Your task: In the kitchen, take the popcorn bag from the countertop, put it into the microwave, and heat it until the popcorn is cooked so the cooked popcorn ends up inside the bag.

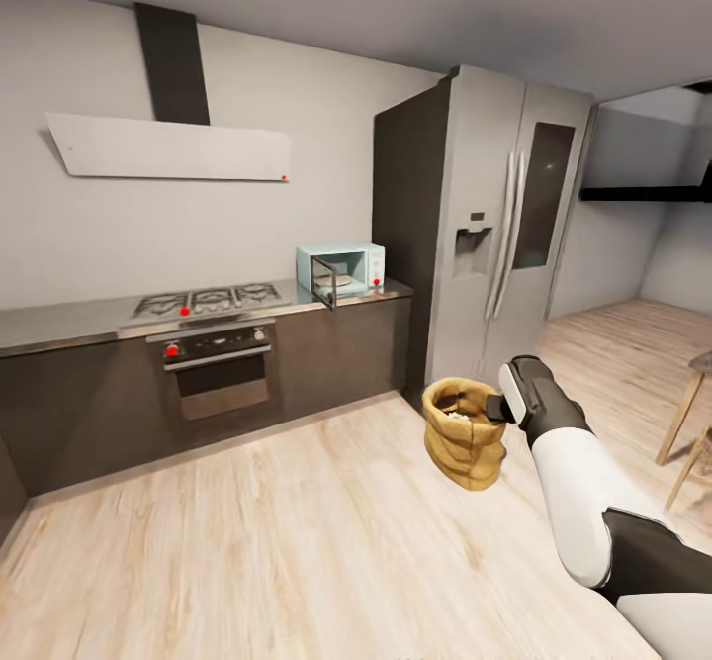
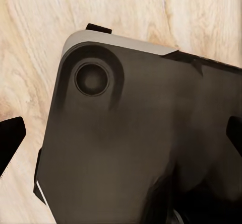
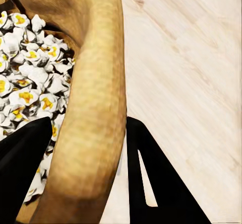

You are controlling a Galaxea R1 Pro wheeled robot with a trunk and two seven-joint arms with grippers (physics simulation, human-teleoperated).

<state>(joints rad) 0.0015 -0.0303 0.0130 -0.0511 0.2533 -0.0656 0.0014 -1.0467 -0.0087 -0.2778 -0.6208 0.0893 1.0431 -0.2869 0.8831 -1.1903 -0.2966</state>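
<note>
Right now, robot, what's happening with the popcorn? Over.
Right tool shut on popcorn bag rim, bag full of popped corn. Microwave on countertop, door open. Left tool: open, empty. Nothing in the way.

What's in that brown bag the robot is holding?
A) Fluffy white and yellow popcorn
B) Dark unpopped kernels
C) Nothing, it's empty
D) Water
A: the right wrist view looks into the open bag and shows popped white-and-yellow popcorn, with the right gripper closed on the bag's rim, one finger inside and one outside.
</note>
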